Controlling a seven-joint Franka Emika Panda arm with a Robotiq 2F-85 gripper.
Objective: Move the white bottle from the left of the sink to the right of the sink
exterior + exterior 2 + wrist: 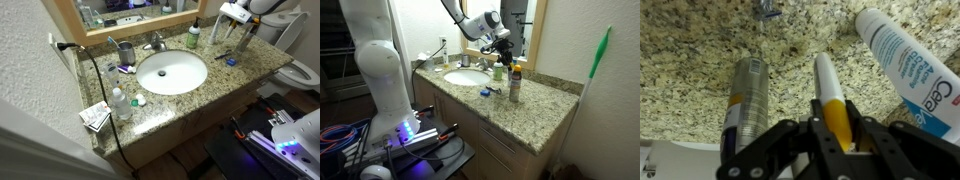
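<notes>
The claw (835, 128) hangs over the speckled stone counter (695, 45). It is on the side of the sink (172, 72) where the toilet (300, 72) stands. In the wrist view its two black fingers (812, 130) sit on each side of a thin white and yellow tube (827, 85). They squeeze the tube and hold it.

The white bottle (902, 58) with blue letters shows in the top right corner of the wrist view. It rests on the counter, near the tube but not touching it, and part of it runs out of the picture. I cannot tell if it stands or lies, and I cannot pick it out in the exterior views. On the other side of the tube is a silver can (745, 100), near it but apart.

In both exterior views the claw is up in the air, not touching the counter. In an exterior view a green bottle (498, 69) stands to the left of it, and a silver can with an orange top (515, 85) stands well apart from that bottle. A brush with a green handle (600, 55) leans on the wall, well apart from them.

Behind the sink are the tap (155, 42) and a cup (125, 50) with toothbrushes in it. At the far end of the counter — away from the claw — a clear bottle (120, 103) stands by a small box (95, 116). A black cord (100, 90) runs down past them.
</notes>
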